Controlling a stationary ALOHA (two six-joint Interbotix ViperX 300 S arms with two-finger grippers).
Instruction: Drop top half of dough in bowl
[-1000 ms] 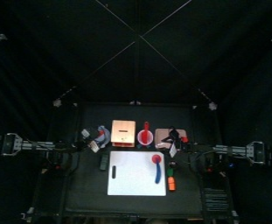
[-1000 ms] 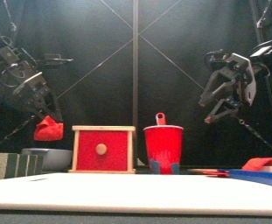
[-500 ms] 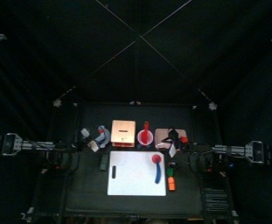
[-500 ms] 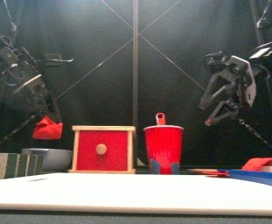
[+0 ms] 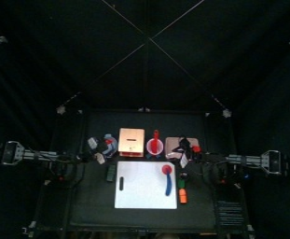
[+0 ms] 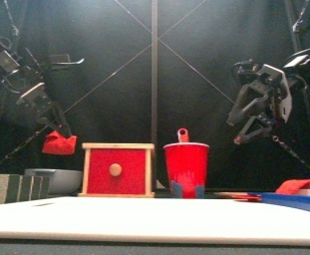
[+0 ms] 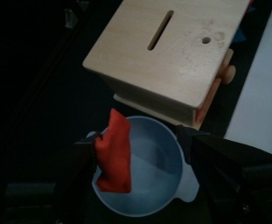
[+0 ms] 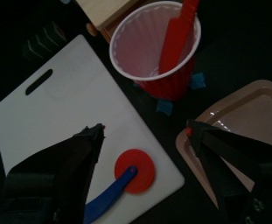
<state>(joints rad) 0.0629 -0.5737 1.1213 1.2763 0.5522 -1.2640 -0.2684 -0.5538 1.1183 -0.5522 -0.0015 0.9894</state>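
One lump of soft red-orange dough (image 7: 112, 156) hangs beside one finger of the left gripper (image 6: 51, 127). The jaws stand fully apart, so nothing clamps it. In the front view the dough (image 6: 58, 143) sits just under the fingertips and clear above the small round pale blue-grey bowl (image 6: 58, 180), which suggests it is clinging to a finger pad rather than falling.

From the left wrist view the bowl (image 7: 162, 157) lies straight beyond the fingers, with the dough over its left side, close to the rim. That is the main risk. If the sticky lump peels off late or swings as the wrist turns, it may catch the rim or land outside the bowl. The tan wooden box with a slot in its top (image 7: 162, 52) stands just past the bowl, beyond the fingertips, so a hard shake could throw the dough against it.

The right gripper (image 8: 144, 131) hangs over the pinkish-tan tray, its fingers spread and empty.
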